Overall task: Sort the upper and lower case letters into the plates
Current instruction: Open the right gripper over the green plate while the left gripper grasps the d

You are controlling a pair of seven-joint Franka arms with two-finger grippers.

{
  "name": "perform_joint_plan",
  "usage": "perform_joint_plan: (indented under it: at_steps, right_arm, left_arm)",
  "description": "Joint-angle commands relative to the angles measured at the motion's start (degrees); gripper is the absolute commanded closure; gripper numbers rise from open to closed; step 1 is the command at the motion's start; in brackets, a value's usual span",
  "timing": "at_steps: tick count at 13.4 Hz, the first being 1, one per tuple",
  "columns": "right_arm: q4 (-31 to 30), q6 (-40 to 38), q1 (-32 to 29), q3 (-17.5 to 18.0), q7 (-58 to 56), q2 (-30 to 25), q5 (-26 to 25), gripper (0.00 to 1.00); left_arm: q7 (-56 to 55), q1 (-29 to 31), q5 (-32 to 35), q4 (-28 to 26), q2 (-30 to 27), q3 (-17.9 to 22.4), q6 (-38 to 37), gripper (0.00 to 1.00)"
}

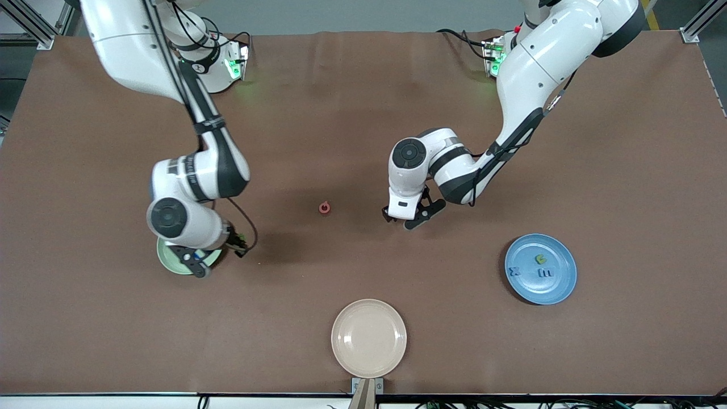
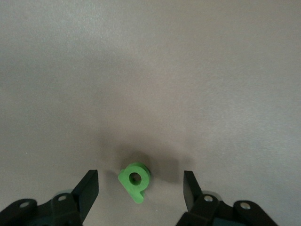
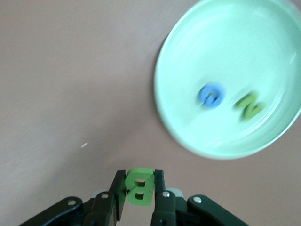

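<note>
My left gripper (image 2: 140, 190) is open and low over the table's middle, also seen from the front (image 1: 404, 218). A small green letter "p" (image 2: 135, 181) lies flat between its fingers (image 2: 87, 190), touching neither. My right gripper (image 3: 139, 188) is shut on a green letter "B" (image 3: 139, 187) and hangs beside the pale green plate (image 3: 225, 52), at the right arm's end of the table (image 1: 166, 258). That plate holds a blue letter (image 3: 211, 95) and a green "N" (image 3: 249, 105). The blue plate (image 1: 559, 287) carries a green letter (image 1: 541, 259) and two blue ones (image 1: 514, 271). A red ring-shaped letter (image 1: 324, 208) lies on the table.
A cream-beige plate (image 1: 369, 338) sits bare at the table edge nearest the front camera. The right arm's wrist (image 1: 170, 218) hangs over part of the pale green plate. Brown tabletop (image 1: 363, 113) stretches between the arms' bases.
</note>
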Motion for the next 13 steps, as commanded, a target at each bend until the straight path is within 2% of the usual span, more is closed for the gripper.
perform_joint_plan:
  at_steps: [1, 3, 4, 5, 9, 11, 13]
  right_arm:
    - [-6.9, 2.0, -5.5, 1.0, -9.3, -4.3, -2.6, 1.00]
    - [-11.3, 7.8, -7.8, 1.0, -15.4, -5.2, -3.5, 1.00]
    - [-12.8, 10.3, -9.2, 1.0, -18.2, -5.2, -3.5, 1.00]
    - [-13.7, 11.9, -10.6, 1.0, -20.8, -5.0, -3.5, 1.00]
    - [-19.0, 21.2, -13.5, 1.1, -25.9, -4.0, -3.5, 0.98]
    - [-19.4, 21.1, -13.4, 1.1, -26.0, -3.8, -3.5, 0.98]
    - [-19.9, 20.5, -13.5, 1.1, -26.8, -3.1, -3.5, 0.92]
  left_arm:
    - [-1.7, 0.0, 0.1, 0.4, 0.3, 0.0, -0.9, 0.27]
    - [-4.4, 0.0, 0.2, 0.6, 1.4, 0.0, -0.9, 0.30]
    - [-4.4, 0.0, 0.2, 0.5, 1.4, 0.0, -0.9, 0.36]
    - [-4.4, 0.3, 0.1, 0.5, 1.3, 0.0, -0.9, 0.52]
    - [-4.4, 0.7, 0.1, 0.8, 0.8, 0.0, -0.9, 0.98]
    - [-4.3, 1.6, 0.1, 1.0, -0.6, -0.2, -1.1, 1.00]
    - [-3.8, 4.1, 0.1, 1.1, -3.3, -0.6, -2.5, 1.00]
